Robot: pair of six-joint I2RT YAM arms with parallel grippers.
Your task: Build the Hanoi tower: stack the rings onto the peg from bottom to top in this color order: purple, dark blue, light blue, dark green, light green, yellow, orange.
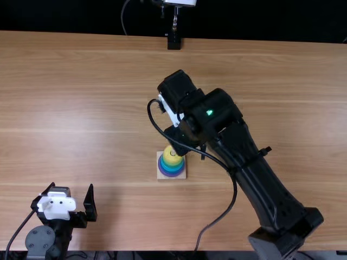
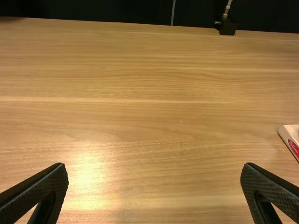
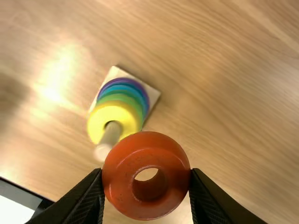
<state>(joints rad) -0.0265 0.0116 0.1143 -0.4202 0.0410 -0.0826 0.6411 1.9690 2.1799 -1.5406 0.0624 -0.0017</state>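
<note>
In the top view, my right gripper (image 1: 178, 140) is over the back side of the wooden base (image 1: 160, 176), partly hidden by its own arm. In the right wrist view, the right gripper (image 3: 146, 175) is shut on the orange ring (image 3: 145, 205), held beside the peg's tip (image 3: 102, 151). Stacked around the peg are the yellow ring (image 3: 98, 122) on top, green below it, then blue rings and the purple ring (image 3: 141, 87) lowest. My left gripper (image 1: 71, 189) stands open and unloaded at the table's near left; in its wrist view the left gripper (image 2: 154, 168) has widely parted fingers.
The right arm spans from the near right edge to the middle, its cable (image 1: 234, 197) looping beside the tower. A black mount (image 1: 174, 41) stands at the table's far edge. One corner of the base (image 2: 286, 130) shows in the left wrist view.
</note>
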